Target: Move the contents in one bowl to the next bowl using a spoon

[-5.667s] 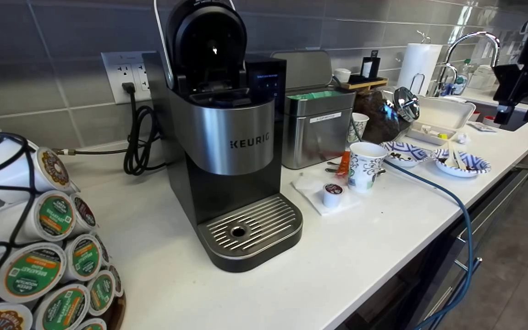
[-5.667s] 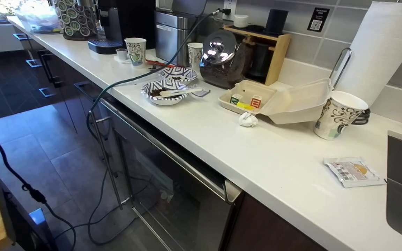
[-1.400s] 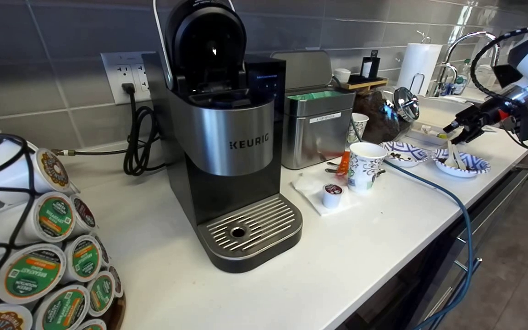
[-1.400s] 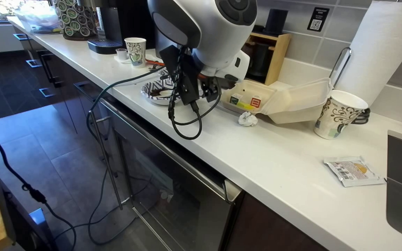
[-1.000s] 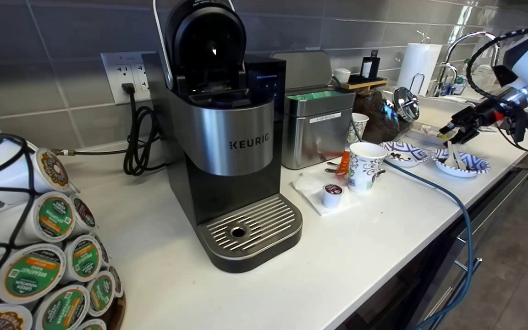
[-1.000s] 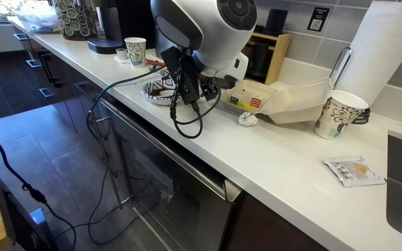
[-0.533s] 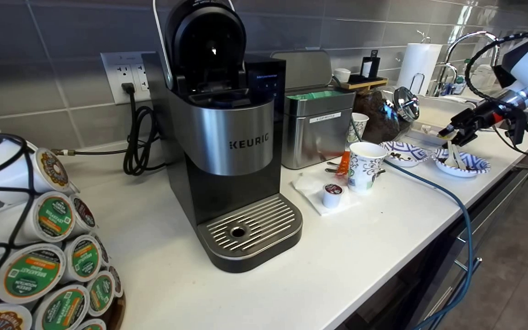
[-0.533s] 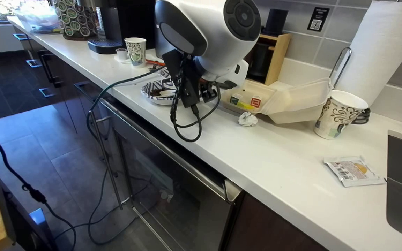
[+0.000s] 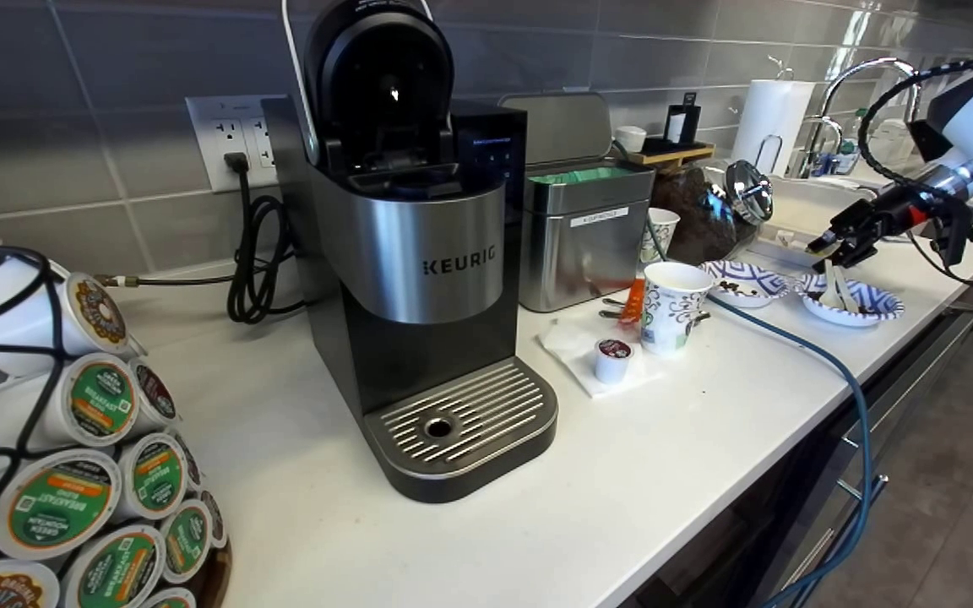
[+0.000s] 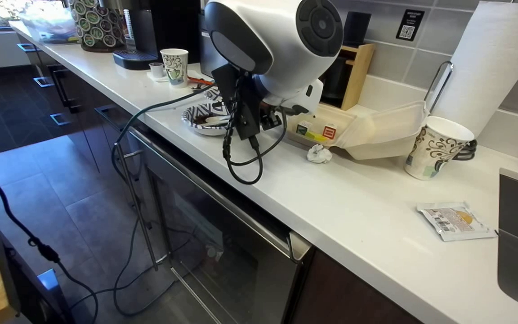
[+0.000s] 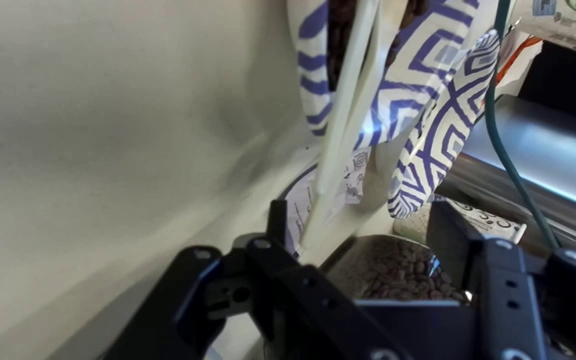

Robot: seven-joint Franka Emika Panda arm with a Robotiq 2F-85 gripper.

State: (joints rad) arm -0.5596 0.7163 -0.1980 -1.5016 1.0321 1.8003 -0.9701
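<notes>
Worktop (image 9: 470, 549) under tiled wall (image 9: 664, 46); teal cable (image 11: 491, 107) crosses it, snag risk. Bean jar (image 9: 693, 224), wall side, may limit swing. Tool (image 11: 359, 215) spread wide, nothing gripped. First bowl (image 11: 313, 65) just beside second bowl (image 11: 438, 150), presumably for a short carry. Two pale handles (image 11: 335, 135), likely spoons, overhang first bowl's rim toward tool, probably for easy grabbing. Dark beans (image 11: 340, 40) inside.

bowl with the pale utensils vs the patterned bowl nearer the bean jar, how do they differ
The utensil bowl has two pale handles crossing its rim; the other bowl shows none. The utensil bowl plainly holds dark beans; in the other bowl only a few dark bits show. The utensil bowl sits nearer the front edge of the counter, the other bowl farther back. Both share a blue and white pattern.
</notes>
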